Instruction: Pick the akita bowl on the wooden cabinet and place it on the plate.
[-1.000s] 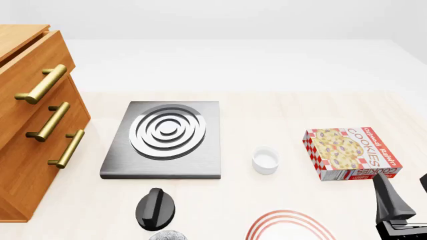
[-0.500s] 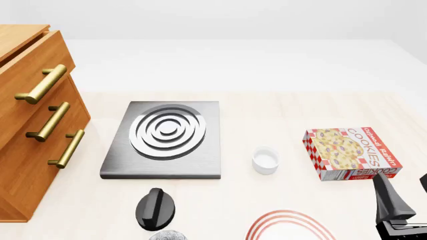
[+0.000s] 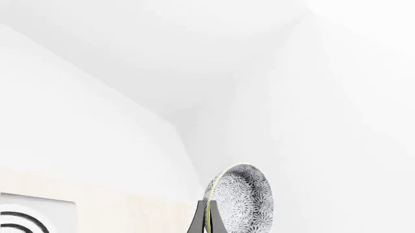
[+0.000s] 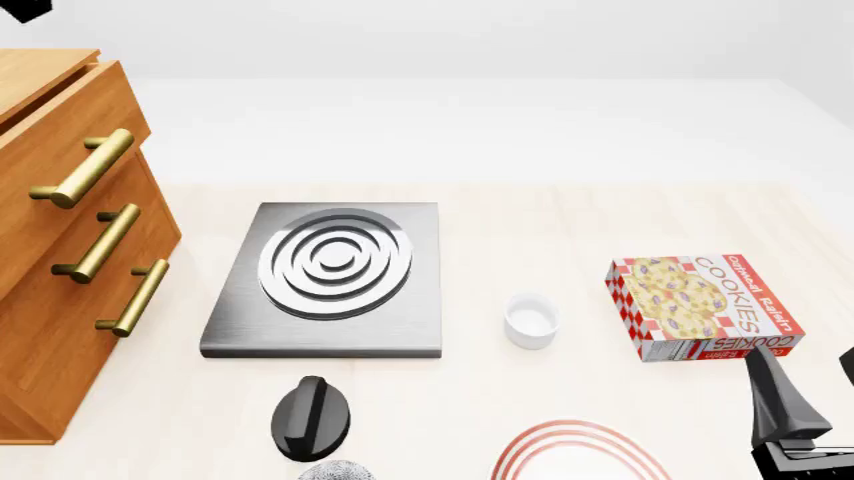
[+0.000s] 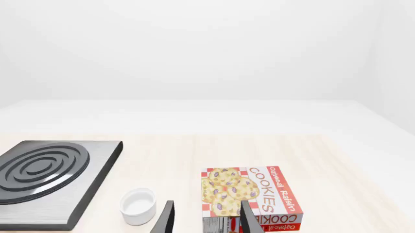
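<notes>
- A dark piece of the left arm (image 4: 24, 8) is now appearing at the front view's top-left corner, above the wooden cabinet (image 4: 60, 250).
- The left gripper (image 3: 206, 224) is gripping the akita bowl (image 3: 243, 199) by its rim, tilted on edge.
- The right gripper (image 5: 204, 218) is resting unclenched; the cookie box (image 5: 253, 194) is lying just ahead of it.

1. We see the plate (image 4: 581, 452) at the near table (image 4: 561, 215) edge, rim clear above.
2. Near obstacles: black knob (image 4: 311, 417) to its left, white cup (image 4: 530, 321) beyond it, cookie box (image 4: 703, 306) to the far right.
3. Right pincer (image 5: 206, 218) sits just beside the box, fingers apart.
4. Grey slab (image 4: 330, 277) lies low between the wooden cabinet (image 4: 67, 240) and cup.
5. Far table strip is bare.
</notes>
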`<move>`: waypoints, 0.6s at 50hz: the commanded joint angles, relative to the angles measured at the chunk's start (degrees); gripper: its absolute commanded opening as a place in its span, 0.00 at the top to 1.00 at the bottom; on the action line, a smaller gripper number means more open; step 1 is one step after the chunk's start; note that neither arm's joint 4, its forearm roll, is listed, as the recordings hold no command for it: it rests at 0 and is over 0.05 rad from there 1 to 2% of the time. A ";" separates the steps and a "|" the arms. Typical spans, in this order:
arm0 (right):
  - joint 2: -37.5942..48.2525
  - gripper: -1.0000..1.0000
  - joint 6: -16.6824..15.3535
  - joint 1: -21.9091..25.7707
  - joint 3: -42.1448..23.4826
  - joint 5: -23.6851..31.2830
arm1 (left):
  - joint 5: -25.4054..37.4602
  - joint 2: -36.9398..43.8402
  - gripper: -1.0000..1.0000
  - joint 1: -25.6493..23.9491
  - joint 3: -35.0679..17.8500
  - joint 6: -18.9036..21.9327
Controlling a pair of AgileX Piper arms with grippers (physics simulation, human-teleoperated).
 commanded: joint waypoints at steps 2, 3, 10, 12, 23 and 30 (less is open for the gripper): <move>-0.05 0.00 -0.01 0.00 -0.02 0.05 | -2.66 0.29 1.00 -3.20 1.99 -2.24; -0.05 0.00 -0.01 0.00 -0.02 0.05 | -2.67 0.29 1.00 -3.20 1.99 -2.24; -0.03 0.00 0.02 0.00 0.02 0.04 | -4.60 0.55 1.00 -4.67 4.20 -4.01; -0.03 0.00 -0.01 0.00 0.03 0.00 | -5.16 0.61 1.00 -5.10 4.82 -4.52; 0.00 0.00 0.02 0.00 0.07 -0.03 | -7.46 1.37 1.00 -8.46 6.98 -6.06; 0.00 0.00 0.02 0.00 0.07 -0.05 | -7.36 2.06 1.00 -10.31 6.70 -5.78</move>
